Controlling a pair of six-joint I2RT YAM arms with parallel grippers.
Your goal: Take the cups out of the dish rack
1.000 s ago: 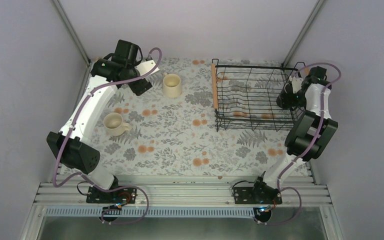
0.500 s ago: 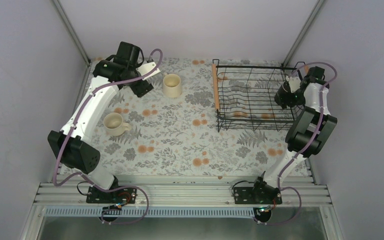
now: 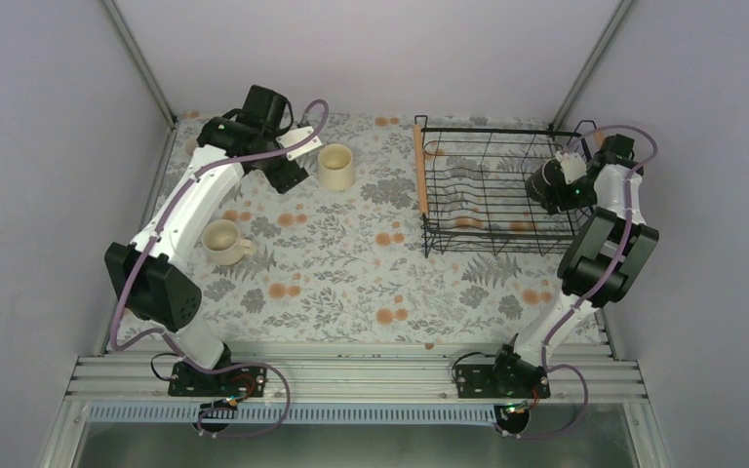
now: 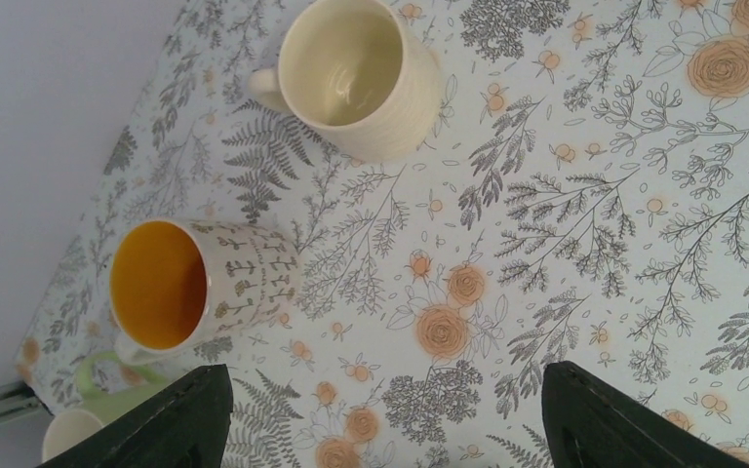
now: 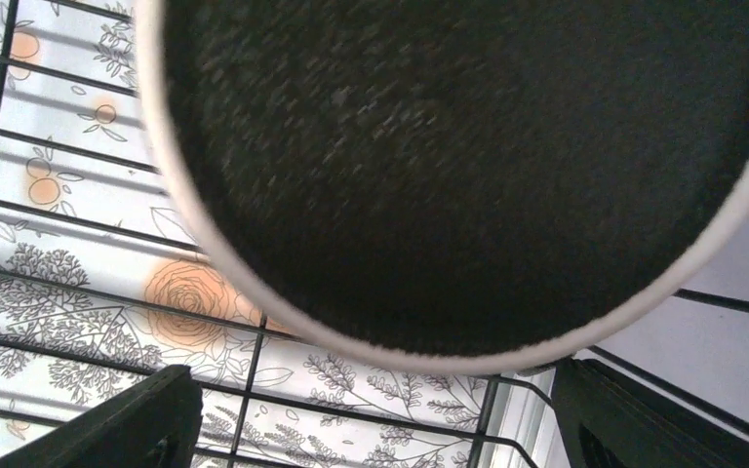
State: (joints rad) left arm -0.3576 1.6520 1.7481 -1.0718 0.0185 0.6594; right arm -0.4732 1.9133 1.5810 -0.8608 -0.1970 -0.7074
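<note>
The black wire dish rack (image 3: pixel 492 130) stands at the back right. The black cup (image 5: pixel 468 146) with a pale rim fills the top of the right wrist view, lying over the rack wires. My right gripper (image 5: pixel 371 429) is open, its fingers wide apart just short of the cup, at the rack's right end (image 3: pixel 548 183). The tall cream cup (image 3: pixel 335 166) and the beige mug (image 3: pixel 222 241) stand on the table. My left gripper (image 4: pixel 390 429) is open and empty above the table. Near it are the cream cup (image 4: pixel 351 73), the patterned cup with orange inside (image 4: pixel 195 283) and the pale green cup (image 4: pixel 107 409).
The flowered tablecloth (image 3: pixel 351 273) covers the table. Grey walls close in the back and both sides. The rack has a wooden bar handle (image 3: pixel 418 175) on its left side. The patterned and green cups sit by the back left corner, hidden under the left arm in the top view.
My left arm has moved only slightly right. My right gripper has shifted a little left and down at the rack's right end.
</note>
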